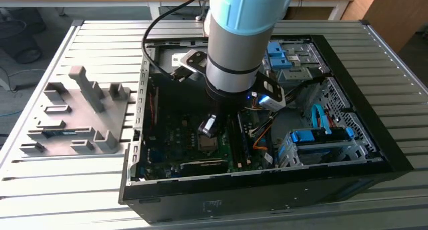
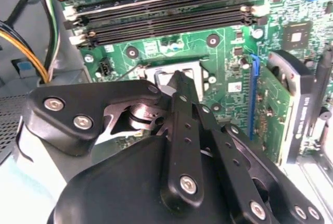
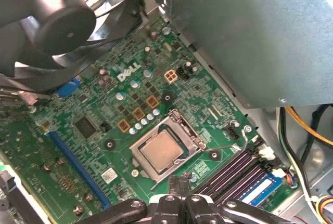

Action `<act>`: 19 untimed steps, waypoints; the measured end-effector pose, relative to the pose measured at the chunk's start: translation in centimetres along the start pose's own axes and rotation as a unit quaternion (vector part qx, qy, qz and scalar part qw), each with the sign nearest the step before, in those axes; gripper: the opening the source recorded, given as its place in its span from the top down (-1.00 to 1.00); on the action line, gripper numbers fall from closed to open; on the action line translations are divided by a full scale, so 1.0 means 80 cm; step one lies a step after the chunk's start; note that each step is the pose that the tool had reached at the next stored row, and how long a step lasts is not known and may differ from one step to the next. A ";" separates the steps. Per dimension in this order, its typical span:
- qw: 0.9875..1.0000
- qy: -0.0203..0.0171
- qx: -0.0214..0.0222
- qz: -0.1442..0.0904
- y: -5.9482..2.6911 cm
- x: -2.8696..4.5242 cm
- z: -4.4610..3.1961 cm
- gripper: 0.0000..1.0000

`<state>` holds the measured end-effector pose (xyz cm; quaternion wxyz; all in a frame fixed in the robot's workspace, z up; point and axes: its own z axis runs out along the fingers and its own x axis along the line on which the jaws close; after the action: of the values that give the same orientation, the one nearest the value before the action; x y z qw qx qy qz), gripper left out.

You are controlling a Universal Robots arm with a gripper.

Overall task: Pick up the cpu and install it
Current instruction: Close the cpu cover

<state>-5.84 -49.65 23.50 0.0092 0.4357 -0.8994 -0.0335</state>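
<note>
cpu (image 3: 161, 151) sits flat in the socket (image 3: 167, 148) on the board (image 3: 93, 146), at the middle of the open case (image 1: 374, 140) | gripper (image 3: 179, 182) hangs just above the socket's 6 o'clock edge in the first wrist view, fingers together, holding nothing | memory slots (image 2: 166, 16) beside the socket | grey rack (image 1: 73, 115) at 9 o'clock of the case in the exterior view

End effector (image 2: 179, 86) hides most of cpu (image 2: 162, 78) in second wrist view.

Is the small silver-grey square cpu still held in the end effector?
No, the small silver-grey square cpu lies in the motherboard socket, apart from the end effector.
</note>
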 end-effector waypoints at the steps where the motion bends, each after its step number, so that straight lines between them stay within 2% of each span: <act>1: 1.000 0.002 0.002 -0.001 0.000 -0.0001 0.0000 0.80; 3: 1.000 0.005 0.004 -0.002 0.002 -0.0022 0.0003 0.80; 10: 1.000 0.007 0.003 -0.002 0.002 -0.0117 0.0005 0.80; 19: 1.000 0.007 0.003 -0.002 0.001 -0.0121 0.0004 0.80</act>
<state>-5.32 -48.82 23.49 0.0146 0.4379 -0.8985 -0.0276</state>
